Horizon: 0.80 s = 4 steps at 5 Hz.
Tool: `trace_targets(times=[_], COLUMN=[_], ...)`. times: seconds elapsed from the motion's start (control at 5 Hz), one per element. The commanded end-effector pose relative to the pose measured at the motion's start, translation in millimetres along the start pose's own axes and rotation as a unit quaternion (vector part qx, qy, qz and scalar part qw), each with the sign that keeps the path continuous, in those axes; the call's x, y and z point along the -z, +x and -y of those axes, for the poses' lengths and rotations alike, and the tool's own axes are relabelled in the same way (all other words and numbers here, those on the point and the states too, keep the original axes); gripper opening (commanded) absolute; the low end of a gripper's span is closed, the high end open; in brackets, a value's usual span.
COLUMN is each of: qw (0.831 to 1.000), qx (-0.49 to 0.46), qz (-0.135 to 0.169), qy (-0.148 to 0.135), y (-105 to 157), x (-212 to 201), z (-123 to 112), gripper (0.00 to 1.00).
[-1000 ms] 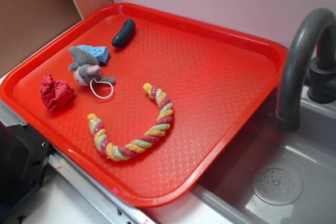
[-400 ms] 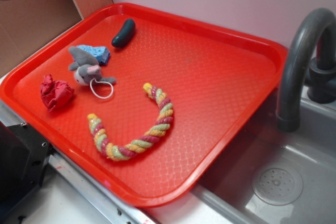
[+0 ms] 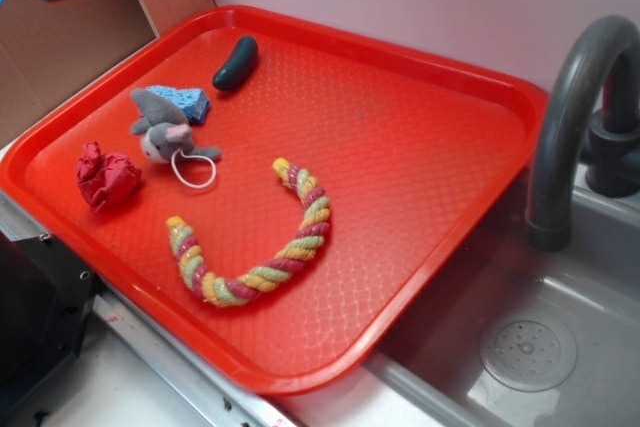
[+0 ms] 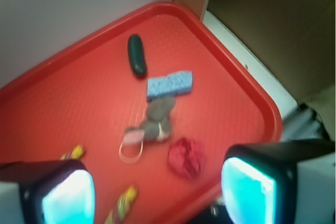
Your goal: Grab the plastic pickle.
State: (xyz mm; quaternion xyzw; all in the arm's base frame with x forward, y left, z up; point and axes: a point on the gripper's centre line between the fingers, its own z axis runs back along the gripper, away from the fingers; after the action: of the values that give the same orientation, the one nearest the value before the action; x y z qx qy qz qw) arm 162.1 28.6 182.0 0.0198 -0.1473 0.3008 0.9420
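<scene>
The gripper [image 4: 157, 187], fingers wide apart and holding nothing, hangs high above the red tray [image 4: 239, 85], with the plastic pickle [image 4: 137, 55] well ahead near the far rim, long axis pointing nearly straight away.

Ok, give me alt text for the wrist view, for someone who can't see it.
Looking down between the open hand, a dark green pickle lies untouched near the far rim of a red tray. Nearer lie a blue sponge, a grey plush mouse and a crumpled red wad; rope ends show at the bottom.
</scene>
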Motion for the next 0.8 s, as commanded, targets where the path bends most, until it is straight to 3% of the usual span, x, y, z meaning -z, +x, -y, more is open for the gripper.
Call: trace_targets(times=[0.0, 0.2, 0.6], qw=[0.999, 0.998, 0.999], qx=[-0.009, -0.005, -0.012], qz=[0.035, 0.045, 0.035], qy=[0.034, 0.039, 0.035], y=[52.7, 78.8, 100.9], x=[40.2, 77.9, 128.3], z=[-5.5, -1.2, 7.7], gripper=[1.00, 1.00, 1.00])
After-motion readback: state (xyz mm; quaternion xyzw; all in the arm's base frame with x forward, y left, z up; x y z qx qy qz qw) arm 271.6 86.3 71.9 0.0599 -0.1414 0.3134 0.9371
